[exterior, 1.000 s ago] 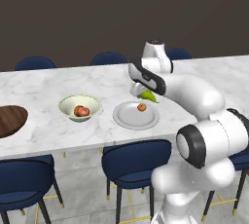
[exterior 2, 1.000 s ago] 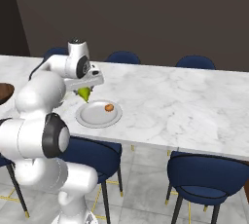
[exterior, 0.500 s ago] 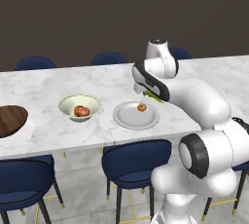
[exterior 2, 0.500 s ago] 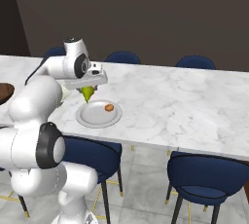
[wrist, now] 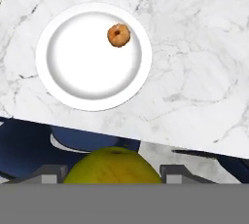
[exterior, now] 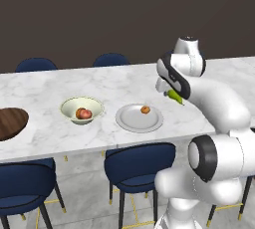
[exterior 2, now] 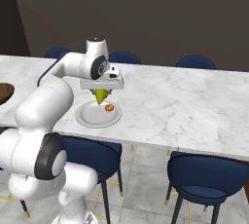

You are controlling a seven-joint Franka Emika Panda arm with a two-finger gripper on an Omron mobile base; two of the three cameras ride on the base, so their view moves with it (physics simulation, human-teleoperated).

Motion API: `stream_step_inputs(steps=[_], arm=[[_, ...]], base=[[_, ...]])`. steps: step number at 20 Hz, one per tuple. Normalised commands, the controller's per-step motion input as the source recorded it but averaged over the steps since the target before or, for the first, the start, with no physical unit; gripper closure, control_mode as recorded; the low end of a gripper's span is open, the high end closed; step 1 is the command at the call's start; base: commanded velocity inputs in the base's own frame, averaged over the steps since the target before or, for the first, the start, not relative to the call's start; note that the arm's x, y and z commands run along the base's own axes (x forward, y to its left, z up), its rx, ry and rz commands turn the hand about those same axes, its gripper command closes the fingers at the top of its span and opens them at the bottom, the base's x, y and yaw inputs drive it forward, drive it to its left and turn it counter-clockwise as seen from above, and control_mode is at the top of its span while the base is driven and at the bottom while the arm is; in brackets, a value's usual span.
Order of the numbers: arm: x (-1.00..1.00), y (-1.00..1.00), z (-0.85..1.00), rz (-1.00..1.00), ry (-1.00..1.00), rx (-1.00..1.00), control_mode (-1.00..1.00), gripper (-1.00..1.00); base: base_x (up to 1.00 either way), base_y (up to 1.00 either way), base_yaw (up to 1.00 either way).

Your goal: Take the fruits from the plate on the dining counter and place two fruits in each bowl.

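A home kitchen's dining area, rendered in simulation. A long white marble-topped dining counter (exterior: 60,123) with grey veins runs across the room, lined on both sides with navy upholstered chairs (exterior: 140,162) on slim dark legs with brass tips. Tableware sits on it: a white plate (exterior: 130,121), a cream bowl (exterior: 69,106) and a dark wooden bowl (exterior: 11,122). The floor is pale stone tile (exterior 2: 146,189), the far wall (exterior: 99,14) dark brown.
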Motion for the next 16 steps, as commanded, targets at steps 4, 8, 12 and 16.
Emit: stream_step_inputs(steps=[4,8,12,16], arm=[[-0.27,-0.4,0.0,-0.31,0.04,0.0,-1.0,1.0],[-0.04,-0.11,0.0,-0.08,0.01,0.0,-1.0,1.0],[0.0,0.17,0.0,-0.01,0.0,0.0,-1.0,1.0],[-0.07,0.23,0.0,-0.01,0.0,0.0,-1.0,1.0]], base=[[0.0,0.0,0.0],[0.0,0.0,0.0],[0.0,0.0,0.0],[0.0,0.0,0.0]])
